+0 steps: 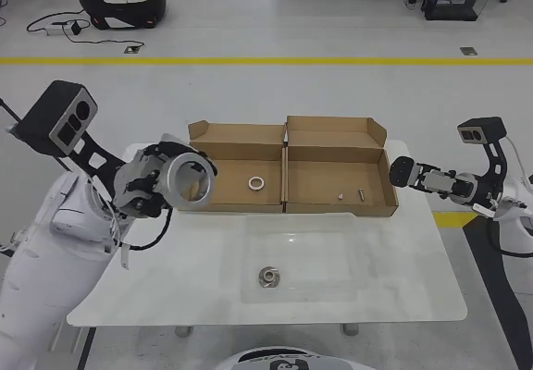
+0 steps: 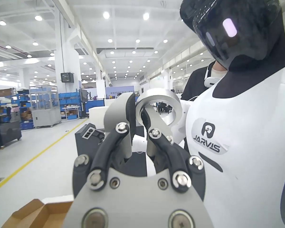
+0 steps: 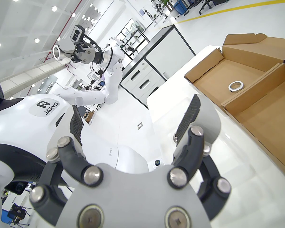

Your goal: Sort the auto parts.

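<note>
Left gripper (image 2: 137, 113) pinches big ring (image 2: 160, 95) by its wall; thin hold may slip, dropping it outside the box (image 1: 232, 188).

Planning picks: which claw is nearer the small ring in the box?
Left: left claw beside the box holding the small ring; right claw past the neighbouring box.

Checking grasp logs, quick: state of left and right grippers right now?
Left gripper: shut on the large metal ring.
Right gripper: open, holding nothing.
</note>
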